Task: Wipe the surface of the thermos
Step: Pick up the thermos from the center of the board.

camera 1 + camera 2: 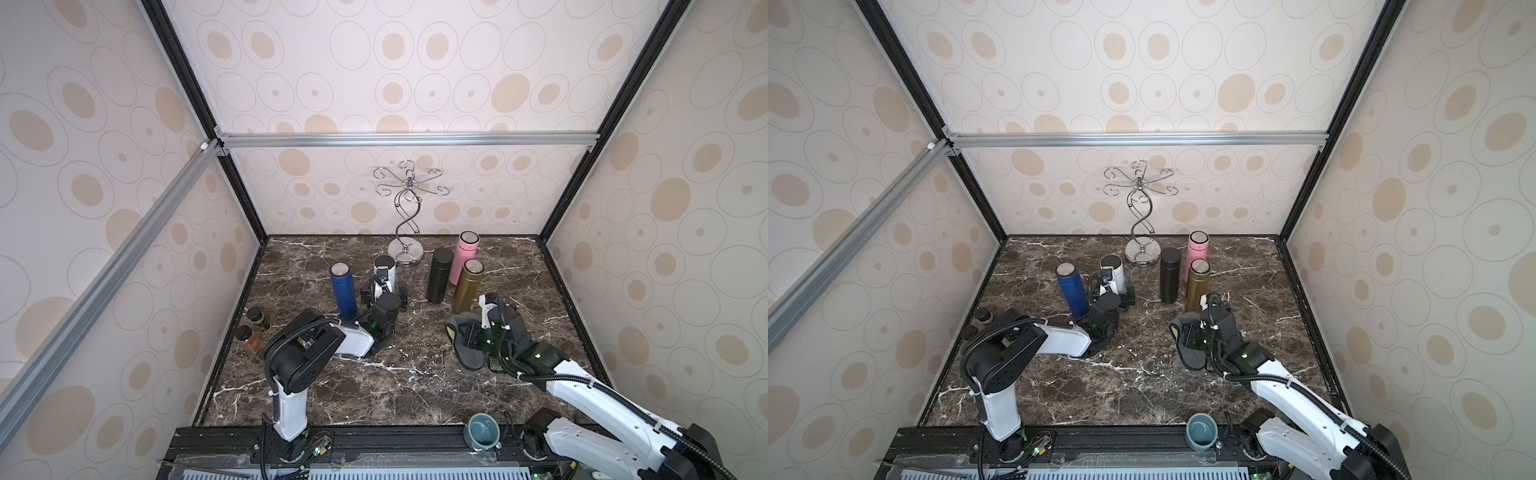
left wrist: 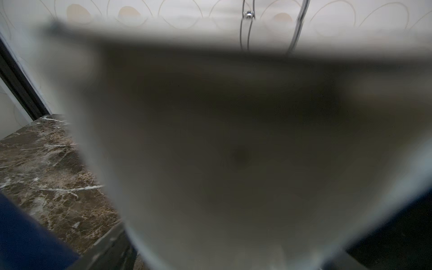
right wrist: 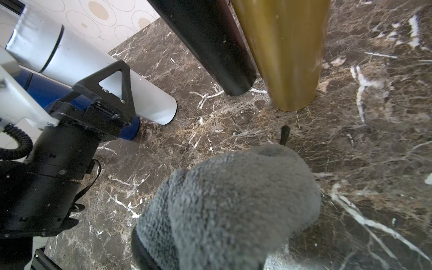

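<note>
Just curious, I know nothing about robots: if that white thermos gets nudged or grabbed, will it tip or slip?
Likely tippy: the white thermos stands tall and narrow on a small base. Its smooth, glossy wall may slip in a loose grip. Being round, it would probably roll once down.

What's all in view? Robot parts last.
blue cylindrical thermos: 1, blue, left of centre
white cylindrical thermos: 1, white, between the left jaws
black cylindrical thermos: 1, black, right of centre
pink cylindrical thermos: 1, pink, back right
gold cylindrical thermos: 1, gold, before the pink one
chrome wire mug stand: 1, silver, back centre
small brown jars: 2, dark-lidded, left table edge
teal ceramic mug: 1, teal, front rail
grey microfibre cloth: 1, grey, in the right gripper
dark marble tabletop: 1, brown, white-veined
left gripper: 1, black, straddling the white thermos, grip unclear
right gripper: 1, black, shut on the cloth
</note>
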Tool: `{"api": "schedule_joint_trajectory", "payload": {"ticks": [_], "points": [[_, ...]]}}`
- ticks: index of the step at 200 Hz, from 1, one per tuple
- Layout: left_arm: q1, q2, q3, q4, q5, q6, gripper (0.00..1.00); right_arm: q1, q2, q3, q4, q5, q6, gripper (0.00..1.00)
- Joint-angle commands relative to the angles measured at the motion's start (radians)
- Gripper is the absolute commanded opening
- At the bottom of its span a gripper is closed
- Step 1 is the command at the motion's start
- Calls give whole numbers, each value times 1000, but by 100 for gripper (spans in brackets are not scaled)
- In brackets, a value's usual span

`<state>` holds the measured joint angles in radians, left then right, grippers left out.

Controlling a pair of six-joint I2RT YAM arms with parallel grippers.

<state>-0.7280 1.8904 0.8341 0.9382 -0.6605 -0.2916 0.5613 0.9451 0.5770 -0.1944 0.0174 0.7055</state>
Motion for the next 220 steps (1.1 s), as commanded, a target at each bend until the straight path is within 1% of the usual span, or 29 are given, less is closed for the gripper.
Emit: {"api": "schedule_joint_trajectory", "payload": {"ticks": [1, 57, 93, 129, 170, 176, 188, 196, 211, 220], "points": [[10, 22, 36, 54, -21, 1, 94, -5, -9, -14, 7, -4, -1, 0], [12, 57, 67, 75, -21, 16, 91, -6, -16, -11, 0, 7, -3, 0], [15, 57, 57, 94, -27, 22, 82, -7, -22, -12, -6, 12, -2, 0], [14, 56, 55, 103, -29, 36, 65, -7, -22, -13, 0, 13, 1, 0], [14, 53, 43, 114, -21, 53, 57, -7, -21, -15, -3, 9, 3, 0], [14, 51, 39, 118, -20, 60, 53, -6, -22, -15, -5, 9, 4, 0], [14, 46, 31, 128, -12, 75, 39, -6, -26, -18, -4, 9, 6, 0], [13, 43, 28, 131, -5, 84, 25, -6, -27, -19, -2, 9, 6, 0], [14, 33, 25, 129, 9, 94, 0, -7, -27, -17, -1, 4, 4, 0], [12, 24, 22, 120, 18, 97, 0, -7, -26, -17, 2, -1, 6, 0]]}}
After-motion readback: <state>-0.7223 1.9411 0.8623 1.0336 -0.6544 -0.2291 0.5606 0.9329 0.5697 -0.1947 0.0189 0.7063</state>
